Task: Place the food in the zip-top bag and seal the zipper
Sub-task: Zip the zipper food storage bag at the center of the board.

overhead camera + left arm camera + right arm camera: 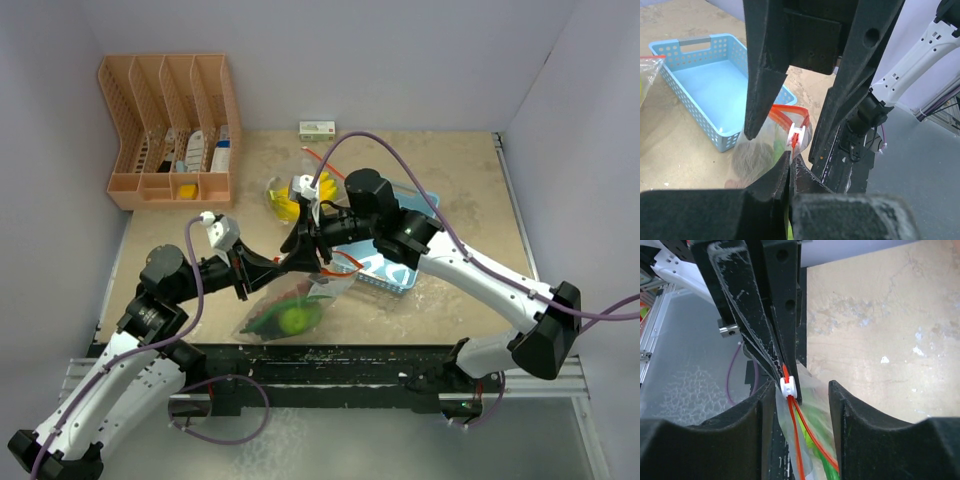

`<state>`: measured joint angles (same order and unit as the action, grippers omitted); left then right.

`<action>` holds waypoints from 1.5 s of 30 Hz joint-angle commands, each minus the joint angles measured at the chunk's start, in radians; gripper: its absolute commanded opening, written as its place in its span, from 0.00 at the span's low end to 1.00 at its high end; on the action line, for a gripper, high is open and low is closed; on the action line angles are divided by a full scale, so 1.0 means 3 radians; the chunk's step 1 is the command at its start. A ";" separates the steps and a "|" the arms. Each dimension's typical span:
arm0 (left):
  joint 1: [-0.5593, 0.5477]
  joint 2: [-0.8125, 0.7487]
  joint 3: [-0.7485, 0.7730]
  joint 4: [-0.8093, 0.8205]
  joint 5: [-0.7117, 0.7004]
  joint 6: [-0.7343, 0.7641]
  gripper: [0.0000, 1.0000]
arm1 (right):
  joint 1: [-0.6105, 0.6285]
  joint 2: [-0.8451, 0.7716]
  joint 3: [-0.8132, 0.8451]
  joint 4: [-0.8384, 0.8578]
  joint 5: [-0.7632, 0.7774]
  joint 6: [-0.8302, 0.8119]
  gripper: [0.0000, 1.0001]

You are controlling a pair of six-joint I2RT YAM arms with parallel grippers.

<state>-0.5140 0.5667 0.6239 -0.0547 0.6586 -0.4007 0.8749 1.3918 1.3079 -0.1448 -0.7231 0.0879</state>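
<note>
you see both grippers meet over the middle of the table (455,185). the left gripper (292,262) reaches in from 8 o'clock and the right gripper (303,238) from 3 o'clock, both at the red-zippered mouth of the zip-top bag (262,312). green fruit (296,319) lies inside it. a light-blue basket (392,276) sits under the right arm. a yellow banana bunch (288,204) lies at 12 o'clock and a peach desk organiser (170,130) at 10 o'clock.

No text can be read in any view. Printing is seen on a small box (317,128) and on packets (197,150) in the orange organizer (122,100), but none is legible.
</note>
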 commanded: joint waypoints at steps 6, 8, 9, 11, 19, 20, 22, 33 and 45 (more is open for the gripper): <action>-0.0015 -0.0053 0.0125 0.0174 0.0028 0.0028 0.00 | 0.0003 -0.0030 0.0203 0.0263 -0.0231 0.0077 0.25; -0.0019 -0.0053 0.0122 0.0171 0.0024 0.0031 0.00 | 0.0003 -0.0019 0.0204 0.0243 -0.0282 0.0066 0.12; -0.0015 -0.0058 0.0124 0.0169 0.0017 0.0032 0.00 | 0.0005 -0.0017 0.0208 0.0219 -0.0301 0.0050 0.08; -0.0017 -0.0061 0.0126 0.0167 0.0010 0.0029 0.00 | 0.0003 -0.0024 0.0208 0.0161 -0.0298 0.0019 0.04; -0.0016 -0.0083 0.0209 0.0089 -0.0059 0.0053 0.00 | -0.0009 -0.0155 0.0055 -0.0064 -0.0120 -0.0129 0.00; -0.0015 -0.0092 0.0231 0.0051 -0.0082 0.0068 0.00 | -0.0024 -0.0177 0.0027 -0.0100 -0.0079 -0.0135 0.00; -0.0015 -0.0128 0.0285 -0.0017 -0.0129 0.0096 0.00 | -0.0092 -0.0232 -0.0065 -0.0113 -0.0041 -0.0131 0.00; -0.0015 -0.0311 0.0742 -0.0577 -0.0773 0.0334 0.00 | -0.0246 -0.0552 -0.0456 -0.0152 0.0355 -0.0077 0.00; -0.0015 -0.0375 0.1416 -0.1360 -0.2442 0.0661 0.00 | -0.0271 -0.0932 -0.0867 -0.0156 0.0680 0.0107 0.00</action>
<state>-0.5205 0.4606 0.9329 -0.4633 0.1936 -0.2646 0.8066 1.1618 1.0828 -0.1448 -0.5884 0.0956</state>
